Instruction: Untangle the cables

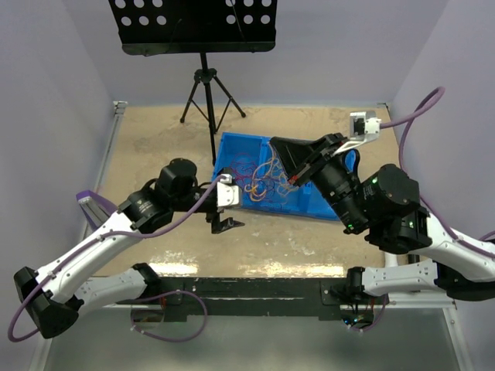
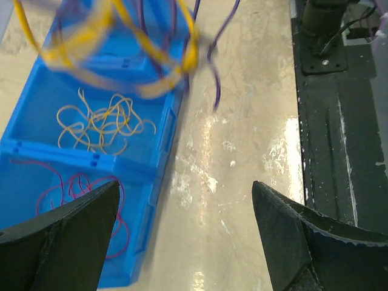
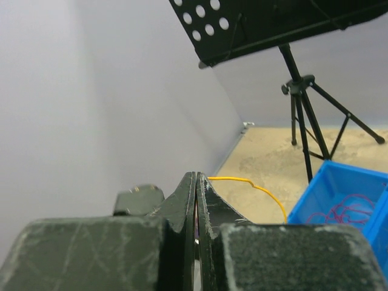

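Note:
A tangle of yellow, orange and purple cables [image 1: 267, 182] hangs over the blue bin [image 1: 240, 151], and my right gripper [image 1: 293, 182] is shut on it. In the right wrist view the jaws [image 3: 196, 176] are pressed together, and a yellow strand [image 3: 254, 185] curves out from them. The left wrist view shows the hanging tangle [image 2: 121, 48] blurred at the top. Below it, a loose yellow-orange cable [image 2: 103, 121] lies in one bin compartment and a red one [image 2: 79, 191] in the nearest compartment. My left gripper [image 2: 185, 185] is open and empty over the bare table beside the bin's edge [image 2: 163, 139].
A black music stand on a tripod [image 1: 205, 77] stands at the back of the table, behind the bin. Walls close in the table on the left, right and rear. The black base rail [image 2: 339, 151] runs along the near edge.

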`<control>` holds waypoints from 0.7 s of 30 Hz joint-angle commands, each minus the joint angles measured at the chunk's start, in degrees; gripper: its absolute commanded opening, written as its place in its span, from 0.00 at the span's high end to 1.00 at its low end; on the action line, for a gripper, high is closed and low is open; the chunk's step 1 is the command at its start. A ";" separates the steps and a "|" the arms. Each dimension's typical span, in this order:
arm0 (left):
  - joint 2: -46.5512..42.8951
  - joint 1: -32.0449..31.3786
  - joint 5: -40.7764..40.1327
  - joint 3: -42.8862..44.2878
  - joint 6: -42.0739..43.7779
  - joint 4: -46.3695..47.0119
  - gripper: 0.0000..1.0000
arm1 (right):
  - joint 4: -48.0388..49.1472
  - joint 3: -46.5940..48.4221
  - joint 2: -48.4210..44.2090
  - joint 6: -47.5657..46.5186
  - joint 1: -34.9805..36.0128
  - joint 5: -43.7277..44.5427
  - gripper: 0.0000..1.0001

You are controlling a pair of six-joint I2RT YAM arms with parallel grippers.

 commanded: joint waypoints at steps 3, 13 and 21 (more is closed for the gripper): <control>-6.23 0.35 -8.00 -6.93 -10.67 14.25 0.04 | 5.48 3.60 0.23 -1.98 0.11 -3.14 1.00; -1.93 2.46 -1.25 -2.98 -36.85 25.94 0.01 | 8.46 2.55 -0.47 -0.31 0.11 -4.20 1.00; 1.59 6.33 6.05 -3.15 -48.81 36.66 0.26 | 11.80 2.55 0.15 0.83 0.11 -5.51 1.00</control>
